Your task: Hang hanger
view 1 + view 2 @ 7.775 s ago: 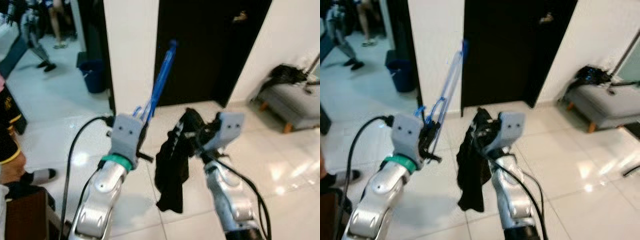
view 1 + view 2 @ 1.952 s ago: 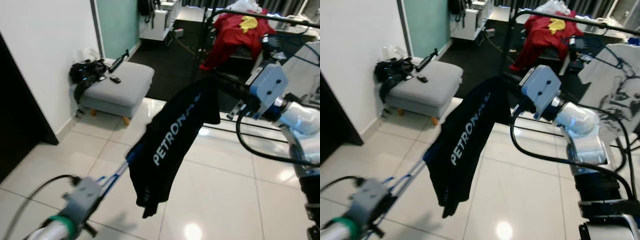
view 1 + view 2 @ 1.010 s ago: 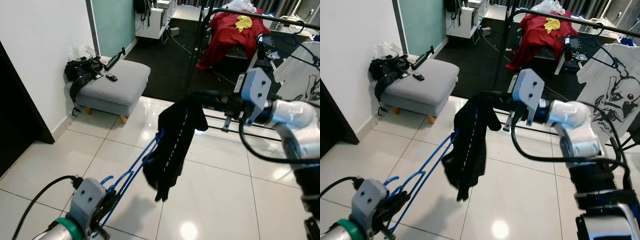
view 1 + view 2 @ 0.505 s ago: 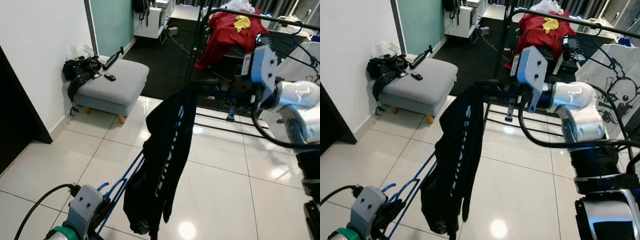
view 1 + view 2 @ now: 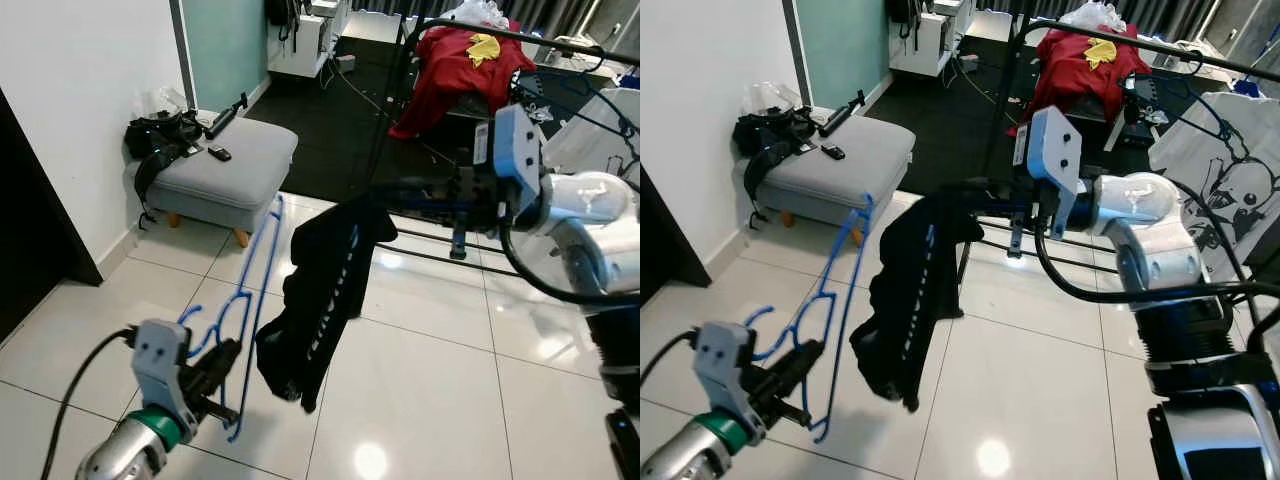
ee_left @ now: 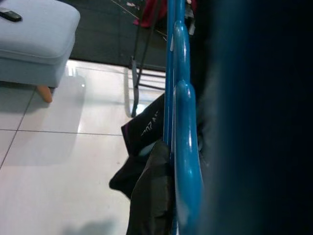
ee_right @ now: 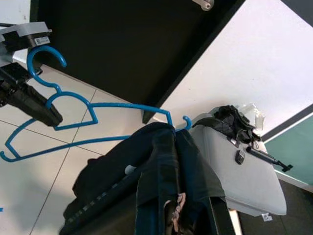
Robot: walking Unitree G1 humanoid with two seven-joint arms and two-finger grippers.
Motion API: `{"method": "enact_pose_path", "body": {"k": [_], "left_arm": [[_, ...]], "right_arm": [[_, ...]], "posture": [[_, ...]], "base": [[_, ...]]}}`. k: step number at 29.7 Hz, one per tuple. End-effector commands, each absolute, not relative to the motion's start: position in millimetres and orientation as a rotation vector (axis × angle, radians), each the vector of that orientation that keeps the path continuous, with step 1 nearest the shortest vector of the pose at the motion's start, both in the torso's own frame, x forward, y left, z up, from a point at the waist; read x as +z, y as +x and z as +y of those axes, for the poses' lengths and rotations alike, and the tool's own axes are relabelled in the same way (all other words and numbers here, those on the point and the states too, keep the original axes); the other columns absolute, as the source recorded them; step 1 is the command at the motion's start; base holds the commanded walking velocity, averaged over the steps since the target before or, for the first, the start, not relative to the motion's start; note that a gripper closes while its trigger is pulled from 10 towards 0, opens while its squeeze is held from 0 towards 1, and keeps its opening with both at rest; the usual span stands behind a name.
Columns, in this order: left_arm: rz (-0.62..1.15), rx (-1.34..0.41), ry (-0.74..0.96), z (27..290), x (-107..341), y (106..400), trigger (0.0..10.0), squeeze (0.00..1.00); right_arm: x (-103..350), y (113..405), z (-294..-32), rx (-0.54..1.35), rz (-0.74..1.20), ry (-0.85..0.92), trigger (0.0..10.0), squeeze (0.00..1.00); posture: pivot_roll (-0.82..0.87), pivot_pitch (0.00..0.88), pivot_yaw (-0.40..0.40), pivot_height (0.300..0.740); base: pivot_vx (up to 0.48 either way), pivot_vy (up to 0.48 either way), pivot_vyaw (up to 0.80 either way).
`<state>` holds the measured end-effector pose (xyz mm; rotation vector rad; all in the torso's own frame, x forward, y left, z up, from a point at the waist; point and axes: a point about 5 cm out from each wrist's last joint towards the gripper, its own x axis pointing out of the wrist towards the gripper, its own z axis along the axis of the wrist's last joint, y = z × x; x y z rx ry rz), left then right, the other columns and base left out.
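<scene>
My left hand [image 5: 222, 357] is clamped on the blue hanger [image 5: 250, 300], held bare. My right hand [image 5: 400, 195] grips the black shirt [image 5: 320, 300] beside it. Dressing and hanging on the rack [image 5: 560, 40] remain.

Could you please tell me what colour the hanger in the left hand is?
The hanger is bright blue, clearest in the right wrist view.

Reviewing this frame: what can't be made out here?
- Right gripper: fingertips buried in the black shirt, head views.
- Shirt print: blurred, folded.
- Clothes rack: cut by the top edge; rail room unclear.
- Left gripper: grip on the blue hanger too close and dark in the left wrist view.
</scene>
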<state>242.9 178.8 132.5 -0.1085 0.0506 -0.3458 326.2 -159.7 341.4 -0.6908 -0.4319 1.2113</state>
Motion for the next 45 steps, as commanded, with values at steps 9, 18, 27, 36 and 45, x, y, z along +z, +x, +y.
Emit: {"method": "enact_pose_path", "body": {"k": [9, 18, 27, 36, 45], "left_arm": [[0.068, -0.307, -0.146, 189.5, 135.8, 240.5, 10.0, 0.0], [0.219, -0.471, 0.198, 205.3, 110.7, 209.0, 10.0, 0.0], [0.356, -0.695, 0.428, 214.8, 102.6, 172.4, 10.0, 0.0], [0.346, -0.698, 0.471, 197.5, 84.6, 182.6, 10.0, 0.0], [0.371, -0.584, 0.525, 213.3, 76.2, 191.4, 10.0, 0.0]], "right_arm": [[312.0, 332.1, -192.9, 1.054, -0.274, -0.846, 10.0, 0.0], [319.8, 339.1, -203.2, 0.969, -0.266, -1.025, 10.0, 0.0], [320.9, 340.9, -180.4, 1.06, -0.344, -0.948, 10.0, 0.0], [328.8, 341.0, -161.6, 1.14, -0.417, -0.889, 10.0, 0.0], [339.4, 328.1, -160.0, 1.27, -0.379, -0.885, 10.0, 0.0]], "posture": [[-0.06, 0.113, 0.0, 0.74], [-0.08, 0.116, 0.007, 0.74], [-0.05, 0.126, -0.009, 0.74], [-0.03, 0.133, -0.015, 0.74], [-0.08, 0.13, -0.02, 0.74]], "base": [[0.0, 0.0, 0.0], [0.0, 0.0, 0.0], [0.0, 0.0, 0.0], [0.0, 0.0, 0.0], [0.0, 0.0, 0.0]]}}
